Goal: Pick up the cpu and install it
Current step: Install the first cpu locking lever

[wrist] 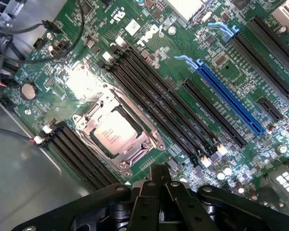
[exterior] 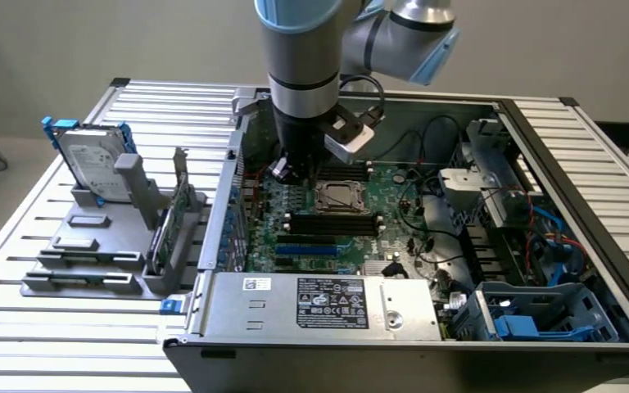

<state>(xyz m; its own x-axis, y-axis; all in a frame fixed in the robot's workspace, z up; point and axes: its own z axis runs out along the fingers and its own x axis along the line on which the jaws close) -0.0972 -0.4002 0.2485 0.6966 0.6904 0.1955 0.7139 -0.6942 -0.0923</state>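
Note:
The cpu (wrist: 114,131), a small square chip with a dull silver top, lies flat inside the metal-framed socket (wrist: 119,132) on the green motherboard (wrist: 183,53). In the exterior view the socket (exterior: 339,196) sits mid-board inside the open computer case. My gripper (wrist: 160,169) is shut with nothing between its fingers. It hangs above the board, just beside the socket and apart from the chip. Seen from outside, the gripper (exterior: 286,170) is over the board, toward the exterior view's left of the socket.
Black memory slots (wrist: 154,91) and a blue expansion slot (wrist: 226,96) run beside the socket. A silver hard drive (exterior: 91,160) with blue brackets stands in a grey rack outside the case. The power supply (exterior: 326,303) and the case walls (exterior: 227,196) enclose the board; cables (exterior: 445,221) lie beside it.

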